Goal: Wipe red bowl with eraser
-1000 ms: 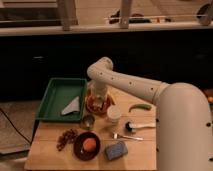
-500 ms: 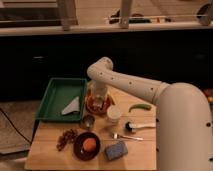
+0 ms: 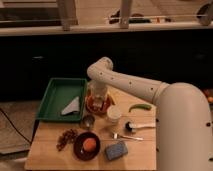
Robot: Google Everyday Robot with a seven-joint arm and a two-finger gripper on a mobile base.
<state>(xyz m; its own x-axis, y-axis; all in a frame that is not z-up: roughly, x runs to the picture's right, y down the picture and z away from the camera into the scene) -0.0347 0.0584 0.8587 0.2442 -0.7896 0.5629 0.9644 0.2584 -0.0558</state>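
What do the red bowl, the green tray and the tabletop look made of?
The red bowl, under the gripper, looks like glossy plastic or glazed ceramic, going by its sheen. The green tray: probably matte plastic, even colour, raised rim. The table: wood, by its tan tone.

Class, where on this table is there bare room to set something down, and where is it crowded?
Bare wood on the table: front-left corner, beside the brown cluster; front right, below the fork, beside the eraser. The green tray is bare around its grey cloth. Crowded: the middle, where the pincer hangs at the red bowl, by the white cup.
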